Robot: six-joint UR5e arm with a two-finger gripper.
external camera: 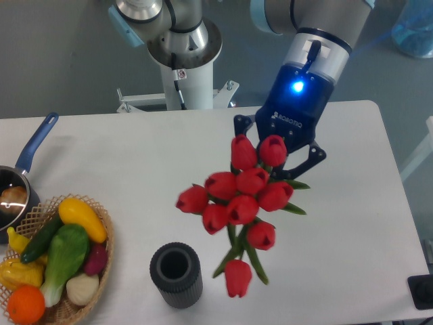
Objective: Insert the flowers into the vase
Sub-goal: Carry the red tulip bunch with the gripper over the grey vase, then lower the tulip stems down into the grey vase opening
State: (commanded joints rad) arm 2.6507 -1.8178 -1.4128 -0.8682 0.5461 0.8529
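Observation:
The flowers (238, 195), a bunch of red tulips with green stems and leaves, hang in the air right of the table's middle. My gripper (274, 161) is shut on their stems; the flower heads hide the fingertips and point toward the camera. The bunch is tilted, with one bloom (237, 277) hanging lowest. The vase (176, 275), dark grey and ribbed with an open round mouth, stands upright near the front edge, below and left of the bunch. The flowers are apart from the vase.
A wicker basket (101, 257) of vegetables and fruit stands at the front left. A blue-handled saucepan (27, 162) sits at the left edge. The arm's white base (186, 81) stands behind the table. A dark object (423, 291) sits at the front right corner.

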